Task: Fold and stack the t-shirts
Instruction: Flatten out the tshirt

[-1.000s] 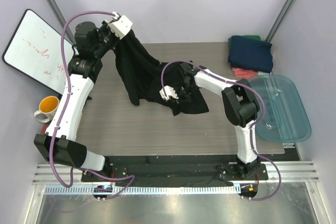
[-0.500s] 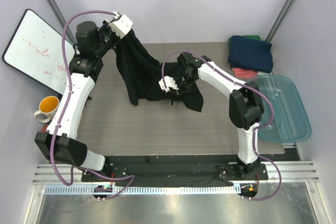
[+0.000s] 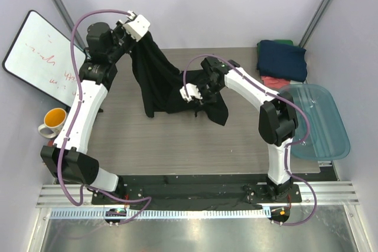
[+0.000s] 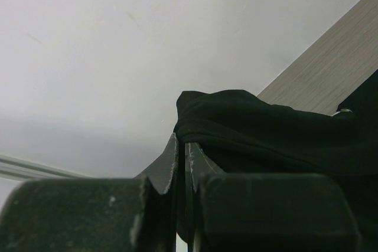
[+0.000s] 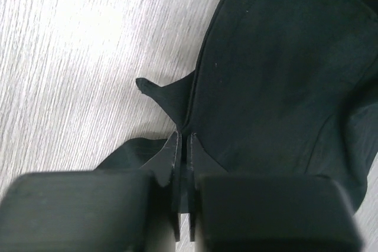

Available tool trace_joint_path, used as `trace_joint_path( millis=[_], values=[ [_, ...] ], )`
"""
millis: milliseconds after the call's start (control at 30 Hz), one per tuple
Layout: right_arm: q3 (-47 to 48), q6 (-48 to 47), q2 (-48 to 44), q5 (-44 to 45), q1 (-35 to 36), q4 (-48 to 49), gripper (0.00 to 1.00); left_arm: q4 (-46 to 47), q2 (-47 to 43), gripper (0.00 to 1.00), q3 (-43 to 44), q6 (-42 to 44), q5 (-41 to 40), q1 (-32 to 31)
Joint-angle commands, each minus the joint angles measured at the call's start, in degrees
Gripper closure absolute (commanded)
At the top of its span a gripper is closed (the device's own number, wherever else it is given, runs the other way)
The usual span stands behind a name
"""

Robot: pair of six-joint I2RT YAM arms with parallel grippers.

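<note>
Top view: the left hand (image 3: 137, 28) is in the upper left of the frame, raised over the far left part of the bench (image 3: 159, 143). Its jaws are pinched shut on an edge of the black t-shirt (image 3: 155, 78). The shirt hangs down from that hand and runs diagonally down-right to the right hand (image 3: 190, 92) near frame centre. That hand is also clamped shut on the cloth. More black fabric drapes past the right hand to the lower right, ending in a point on the bench.

Left wrist view: the left hand (image 4: 182, 146) shows its fingers (image 4: 168, 163) pressed together with almost no gap. The black t-shirt (image 4: 266, 131) is bunched right at the tips and spreads to the right of them. A strip of bench (image 4: 331, 57) shows in the upper right of the frame.

Right wrist view: the right hand (image 5: 183, 137) has its tips closed on a seam of the black t-shirt (image 5: 277, 69). The cloth fills the upper right of the frame, ahead and to the right of the tips. A small pointed flap sticks out just left of the tips. Bare bench (image 5: 77, 57) is on the left.

Other tees sit in a folded stack at the bench's upper right corner, well apart from both hands. The navy t-shirt (image 3: 282, 58) is on top, the coral-red t-shirt (image 3: 271, 81) shows under its near edge, and the green t-shirt (image 3: 284, 42) peeks out at the far edge. The blue tub (image 3: 319, 122) is just below the stack at the right edge. A whiteboard (image 3: 38, 51) and an orange mug (image 3: 54, 121) are on the left.
</note>
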Motion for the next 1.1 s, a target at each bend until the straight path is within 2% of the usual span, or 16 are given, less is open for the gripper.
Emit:
trace_joint_path(
  millis=[0,33,67,367,400,433,467,500,667,1067],
  values=[
    [3.24,3.28,-0.46,-2.02,-0.46,0.36,0.73,5.02,0.06,1.0,3.42,-0.29,0.42,-0.26],
    [3.51,3.29,-0.37,-2.37,-0.64,0.19,0.66,5.02,0.06,1.0,3.51,-0.38,0.42,-0.35],
    [3.51,1.98,-0.28,-2.37,-0.64,-0.33,0.99,5.02,0.06,1.0,3.51,-0.38,0.42,-0.35],
    [3.42,0.92,0.07,-1.67,-0.64,-2.71,0.99,5.02,0.15,1.0,3.6,-0.29,0.33,-0.35],
    [3.16,0.22,0.25,-1.24,-0.55,-3.23,0.96,5.02,0.15,1.0,3.43,-0.47,0.42,-0.35],
    [2.64,-0.57,0.51,-0.71,-0.46,-3.76,0.76,4.93,0.06,1.0,3.34,-0.38,0.33,-0.35],
    [1.85,-2.06,0.6,0.17,-0.46,-3.94,0.7,4.93,-0.03,1.0,3.25,-0.47,0.42,-0.44],
    [0.97,-2.51,0.51,0.18,-0.38,-3.77,0.68,5.02,-0.03,1.0,3.08,-0.38,0.42,-0.53],
    [-3.87,-2.51,1.39,-0.61,0.5,-2.98,0.63,4.58,-0.12,1.0,3.07,-0.38,0.33,-0.62],
    [-8.71,1.97,3.06,-3.52,1.65,1.41,0.62,3.44,-0.47,1.0,2.55,-0.82,0.42,-0.7]
  ],
)
